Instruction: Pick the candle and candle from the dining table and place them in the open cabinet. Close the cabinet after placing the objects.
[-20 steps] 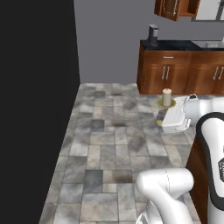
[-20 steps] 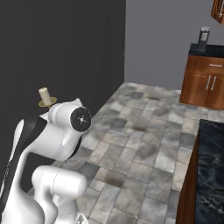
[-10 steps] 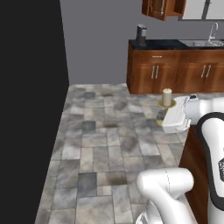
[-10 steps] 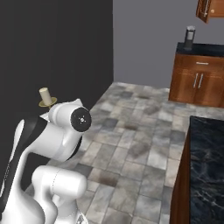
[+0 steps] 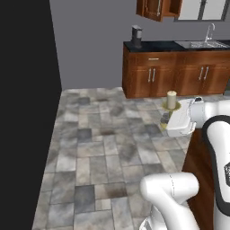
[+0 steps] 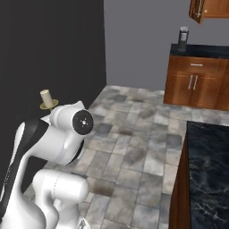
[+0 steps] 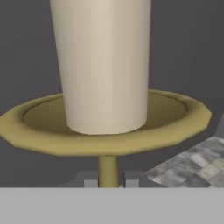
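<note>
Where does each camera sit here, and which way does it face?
Left base view: behind the arm's left, facing floor, counter and wall cabinet; arm at lower right, carrying the candle.
Right base view: behind its right, facing floor and table; arm at lower left.
Hand view: along the gripper, shut on the candle's stem.
All share the candle.

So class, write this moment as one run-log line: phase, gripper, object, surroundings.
phase: carrying | gripper: shut on candle stem | candle: upright on brass dish, held above tiled floor | wall cabinet: ahead, door open
</note>
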You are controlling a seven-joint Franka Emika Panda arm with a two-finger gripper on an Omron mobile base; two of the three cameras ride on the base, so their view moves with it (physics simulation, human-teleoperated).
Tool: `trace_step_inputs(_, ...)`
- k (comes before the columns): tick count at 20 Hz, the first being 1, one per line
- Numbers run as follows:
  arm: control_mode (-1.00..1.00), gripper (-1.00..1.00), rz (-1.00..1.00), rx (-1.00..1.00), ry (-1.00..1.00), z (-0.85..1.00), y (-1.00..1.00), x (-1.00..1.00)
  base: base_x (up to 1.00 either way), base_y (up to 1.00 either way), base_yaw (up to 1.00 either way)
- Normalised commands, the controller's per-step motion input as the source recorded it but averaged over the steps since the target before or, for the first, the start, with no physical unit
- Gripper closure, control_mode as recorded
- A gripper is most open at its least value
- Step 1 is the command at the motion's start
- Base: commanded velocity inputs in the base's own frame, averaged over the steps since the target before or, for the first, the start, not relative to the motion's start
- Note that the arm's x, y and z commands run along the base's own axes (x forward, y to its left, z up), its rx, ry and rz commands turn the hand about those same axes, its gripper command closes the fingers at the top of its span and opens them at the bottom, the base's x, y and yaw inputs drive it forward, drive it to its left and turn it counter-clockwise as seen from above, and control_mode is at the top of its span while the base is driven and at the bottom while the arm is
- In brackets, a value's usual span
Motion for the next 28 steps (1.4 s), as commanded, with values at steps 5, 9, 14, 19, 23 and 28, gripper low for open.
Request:
trace_step_inputs(5,1.0,1.0,0.0,0.0,0.0,0.0,0.0,0.0,0.47,0.06,-0.12)
trace_step_inputs(9,1.0,1.0,0.0,0.0,0.0,0.0,0.0,0.0,0.49,0.15,-0.12)
trace_step_inputs(14,1.0,1.0,0.0,0.0,0.0,0.0,0.0,0.0,0.5,0.21,-0.12)
trace_step_inputs(19,1.0,1.0,0.0,0.0,0.0,0.0,0.0,0.0,0.53,0.22,-0.12)
trace_step_inputs(23,1.0,1.0,0.0,0.0,0.0,0.0,0.0,0.0,0.55,0.24,-0.13)
trace_step_inputs(28,1.0,1.0,0.0,0.0,0.0,0.0,0.0,0.0,0.54,0.27,-0.13)
